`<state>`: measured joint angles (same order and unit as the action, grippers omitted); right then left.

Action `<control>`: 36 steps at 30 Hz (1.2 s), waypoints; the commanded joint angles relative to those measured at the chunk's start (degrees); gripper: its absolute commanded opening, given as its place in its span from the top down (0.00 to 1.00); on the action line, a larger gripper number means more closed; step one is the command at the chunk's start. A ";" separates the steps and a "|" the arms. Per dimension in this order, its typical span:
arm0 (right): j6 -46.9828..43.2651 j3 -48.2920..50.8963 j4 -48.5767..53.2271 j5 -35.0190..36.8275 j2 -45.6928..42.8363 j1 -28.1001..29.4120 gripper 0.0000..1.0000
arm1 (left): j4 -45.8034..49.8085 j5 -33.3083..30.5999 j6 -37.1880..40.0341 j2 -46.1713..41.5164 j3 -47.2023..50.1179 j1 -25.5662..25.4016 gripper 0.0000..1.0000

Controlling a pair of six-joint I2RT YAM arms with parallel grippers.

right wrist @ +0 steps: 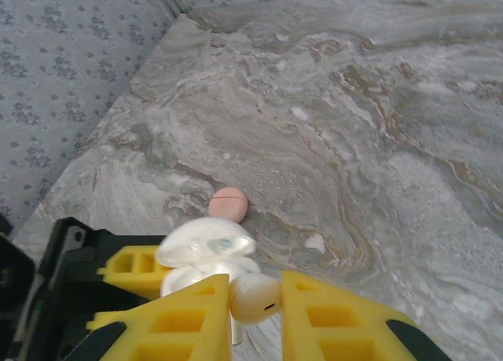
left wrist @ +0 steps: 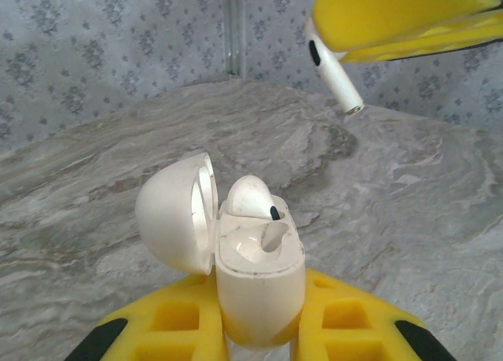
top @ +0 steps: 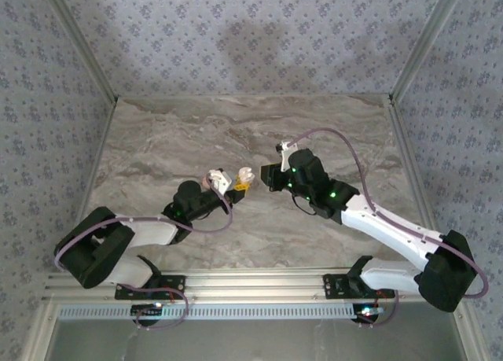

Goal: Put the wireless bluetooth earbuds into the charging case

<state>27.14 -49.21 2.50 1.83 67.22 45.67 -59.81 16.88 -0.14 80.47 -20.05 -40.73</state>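
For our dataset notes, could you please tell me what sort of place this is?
Probably a purpose-built robot test cell: a grey marble-patterned tabletop enclosed by blue-grey floral-patterned wall panels in silver aluminium posts, with a ribbed aluminium rail along the near edge.

We see the white charging case (left wrist: pixel 259 286) upright, its rounded lid (left wrist: pixel 177 211) swung open to the left, gripped low down by the left pincer (left wrist: pixel 259 329). One white earbud (left wrist: pixel 251 197) sits in the far slot, and the near slot is empty. The second earbud (left wrist: pixel 334 71), stem slanting downward, is pinched in the right pincer (right wrist: pixel 253 302), above the case and apart from it.
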 commanded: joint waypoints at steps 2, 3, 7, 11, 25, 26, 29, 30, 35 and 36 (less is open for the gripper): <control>-4.24 0.70 -4.26 2.07 -0.95 1.67 0.80 | -5.11 3.14 -2.20 1.25 -2.52 -0.74 0.87; -4.65 0.60 -4.50 2.09 -0.80 1.94 0.80 | -5.23 3.32 -2.32 1.36 -2.61 -0.75 0.87; -5.66 0.08 -4.39 2.25 0.06 2.57 0.80 | -5.62 3.41 -3.04 1.36 -2.80 -0.85 0.87; -5.98 -0.21 -4.84 1.81 0.93 3.09 0.80 | -6.01 3.33 -3.60 1.02 -2.80 -0.89 0.87; -6.67 -0.67 -6.27 2.35 2.63 3.48 0.80 | -6.50 4.12 -4.10 0.66 -2.97 -1.10 0.87; -6.74 -0.77 -6.29 2.47 2.73 3.47 0.80 | -6.55 4.21 -4.10 0.57 -2.98 -1.10 0.87; -6.92 -0.81 -6.41 2.55 2.91 3.44 0.80 | -6.45 4.21 -4.08 0.32 -2.90 -1.06 0.87; -6.92 -0.85 -6.38 2.56 3.00 3.40 0.80 | -6.41 4.21 -4.16 0.20 -2.93 -1.10 0.87; -6.83 -0.62 -5.94 2.48 3.44 3.46 0.80 | -6.37 3.96 -4.34 -0.37 -2.97 -1.09 0.87; -6.83 -0.62 -5.82 2.44 3.47 3.51 0.80 | -6.38 3.78 -4.34 -0.48 -3.03 -1.04 0.87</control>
<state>21.32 -48.97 -2.61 2.98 70.30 48.71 -63.24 19.97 -3.77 81.41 -21.52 -41.39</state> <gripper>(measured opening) 0.204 0.182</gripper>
